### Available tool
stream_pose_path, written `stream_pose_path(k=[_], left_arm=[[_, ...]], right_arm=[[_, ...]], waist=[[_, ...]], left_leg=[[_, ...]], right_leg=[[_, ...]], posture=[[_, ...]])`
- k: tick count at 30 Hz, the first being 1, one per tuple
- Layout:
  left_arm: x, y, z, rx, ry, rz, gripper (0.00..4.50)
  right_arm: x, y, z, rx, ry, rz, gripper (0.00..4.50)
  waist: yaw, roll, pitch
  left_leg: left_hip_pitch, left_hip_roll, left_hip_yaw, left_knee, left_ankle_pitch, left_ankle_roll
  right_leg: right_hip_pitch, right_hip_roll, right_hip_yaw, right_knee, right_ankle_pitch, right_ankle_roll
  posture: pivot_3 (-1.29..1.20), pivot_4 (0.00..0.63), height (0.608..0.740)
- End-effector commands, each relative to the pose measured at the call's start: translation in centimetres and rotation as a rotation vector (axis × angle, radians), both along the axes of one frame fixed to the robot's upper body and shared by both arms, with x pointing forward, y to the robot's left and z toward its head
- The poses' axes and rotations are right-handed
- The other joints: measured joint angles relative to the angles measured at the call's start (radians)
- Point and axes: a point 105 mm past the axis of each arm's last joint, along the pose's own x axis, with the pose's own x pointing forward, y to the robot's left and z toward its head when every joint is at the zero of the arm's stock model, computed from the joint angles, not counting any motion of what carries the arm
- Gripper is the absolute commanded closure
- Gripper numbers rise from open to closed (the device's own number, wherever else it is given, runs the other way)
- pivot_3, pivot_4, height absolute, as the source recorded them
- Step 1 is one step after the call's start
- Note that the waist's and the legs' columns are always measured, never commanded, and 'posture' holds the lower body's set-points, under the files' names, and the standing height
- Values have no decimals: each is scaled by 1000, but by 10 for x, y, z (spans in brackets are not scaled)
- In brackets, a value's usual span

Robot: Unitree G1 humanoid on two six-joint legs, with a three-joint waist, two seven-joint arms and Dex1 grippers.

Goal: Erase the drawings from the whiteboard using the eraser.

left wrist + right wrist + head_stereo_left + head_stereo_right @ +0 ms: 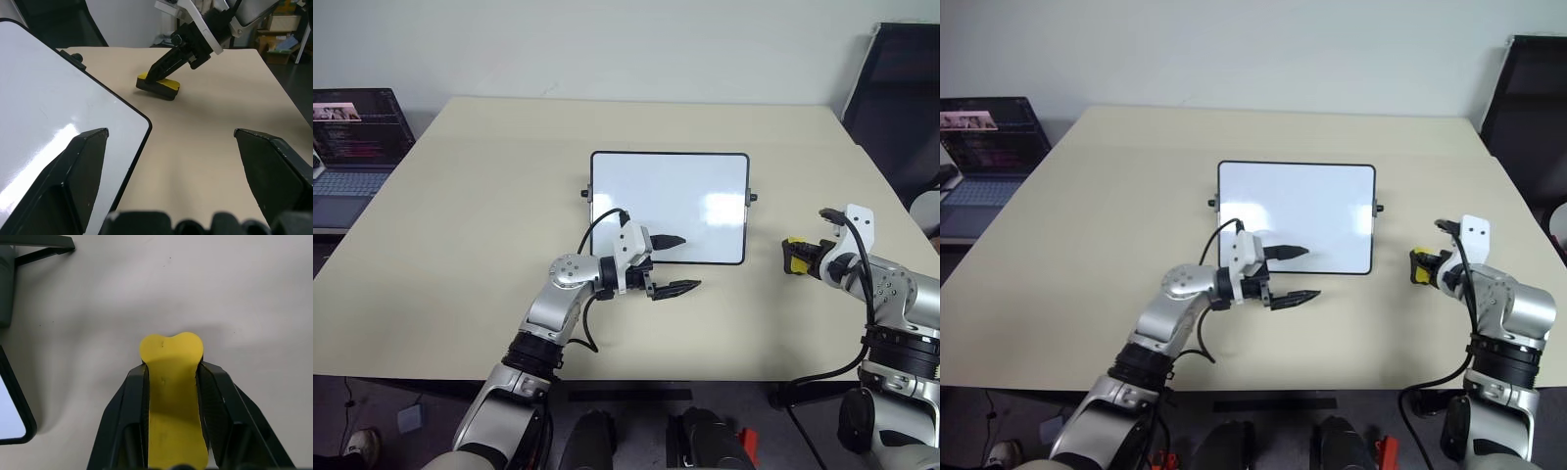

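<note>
The eraser point(172, 396) sits lengthwise between the two fingers of the right gripper point(800, 257), which are clenched on its yellow sides, its rounded end sticking out past the fingertips; it is tilted with one end on the table point(489, 245), off the right edge of the whiteboard point(668, 206). The left gripper point(674, 264) hangs with its jaws spread and nothing in them, one finger over the whiteboard's near edge and the other just off it.
</note>
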Motion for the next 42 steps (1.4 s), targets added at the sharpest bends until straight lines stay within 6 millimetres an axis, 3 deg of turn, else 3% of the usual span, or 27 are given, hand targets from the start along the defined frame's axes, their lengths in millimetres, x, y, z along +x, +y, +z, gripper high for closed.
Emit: stream_pose_path(k=[1,9,18,22,27,31,36,40,42], left_arm=[[-2,-2,15,-33,-46,-14,0],[-1,-2,15,-33,-46,-14,0],[-1,0,16,-31,-45,-7,0],[6,12,23,-33,-69,55,0],[26,49,40,-74,-119,274,0],[45,108,52,-98,-190,619,0],[41,161,44,-36,-219,889,0],[22,173,31,3,-197,940,0],[19,177,31,10,-201,969,0]], right_arm=[[1,-2,12,1,-47,9,2588],[1,-4,13,-7,-39,6,16],[2,-6,18,-12,-47,-4,16],[2,-5,34,29,-105,-24,16],[3,-8,63,-5,-278,-119,16],[-9,-20,84,-223,-465,-255,16],[-19,-9,59,-361,-509,-270,16],[-24,8,24,-361,-505,-259,16],[-25,14,15,-374,-507,-249,16]], waist=[[0,0,0],[0,0,0],[0,0,0],[0,0,0],[-3,0,0],[-1,0,0],[-1,0,0],[0,0,0],[0,0,0]], left_leg=[[0,0,0,0,0,0],[0,0,0,0,0,0],[0,0,0,0,0,0],[0,0,0,0,0,0],[0,1,-1,0,0,0],[0,2,-2,0,0,0],[0,2,-2,-1,0,0],[0,2,-2,0,0,0],[0,2,-2,0,0,0]], right_leg=[[0,0,0,0,0,0],[0,0,0,0,0,0],[0,0,0,0,0,0],[0,0,0,0,0,0],[0,1,0,0,0,0],[0,0,0,0,-1,1],[-1,-2,0,0,0,1],[0,-3,0,0,0,0],[0,-3,0,1,0,0]], posture=[[0,150,740],[0,150,740],[0,150,740],[0,150,740],[0,150,740],[0,150,740],[0,150,740],[0,150,740],[0,150,740]])
